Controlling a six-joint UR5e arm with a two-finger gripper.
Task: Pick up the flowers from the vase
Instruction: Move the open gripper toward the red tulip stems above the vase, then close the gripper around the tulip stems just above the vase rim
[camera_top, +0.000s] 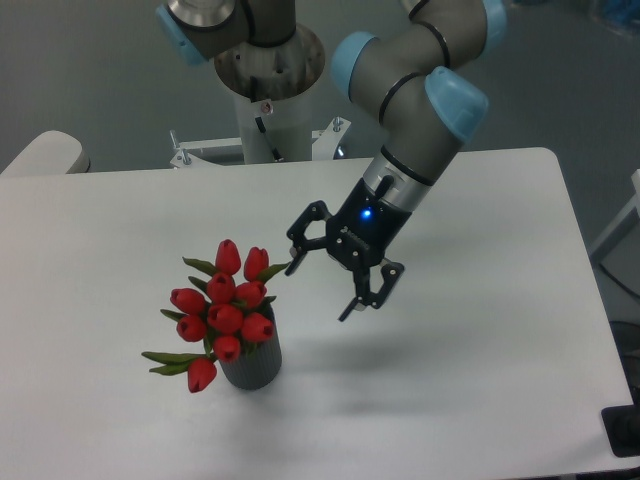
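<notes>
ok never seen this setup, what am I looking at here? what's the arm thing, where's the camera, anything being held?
It's one robot arm, grey with blue joint caps, seen by a single fixed camera looking down at the white table from the front. At its end is a black two-finger gripper, open and holding nothing, hanging in the air just right of the flowers. Those are red tulip buds with green leaves, standing in a small dark grey ribbed vase. Nothing else lies on the table.

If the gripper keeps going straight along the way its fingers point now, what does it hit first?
Probably the vase. The open gripper points down and left, and that line seems to run into the vase. Depth is unclear from a single view.
</notes>
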